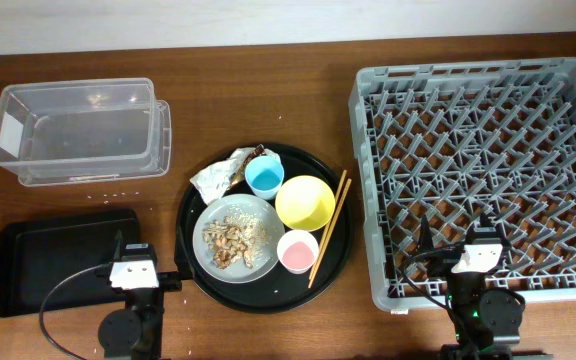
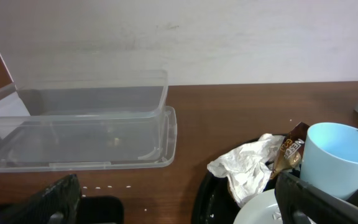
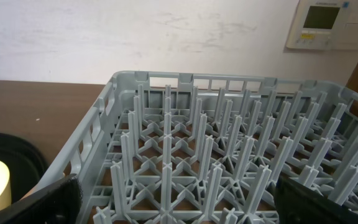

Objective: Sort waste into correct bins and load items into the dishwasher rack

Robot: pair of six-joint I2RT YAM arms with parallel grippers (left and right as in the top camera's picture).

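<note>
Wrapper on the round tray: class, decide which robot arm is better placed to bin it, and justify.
Left. The left gripper sits by the round tray's left edge; the wrapper lies on that side, and the box and black bin are left too. The right gripper hangs over the rack.

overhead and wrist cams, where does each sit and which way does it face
Overhead: above the table, looking straight down; left arm, right arm at bottom.
Left wrist: low, faces wall over clear box; left gripper open.
Right wrist: low, faces wall over dishwasher rack; right gripper open.
Overhead and left wrist share the blue cup.
</note>
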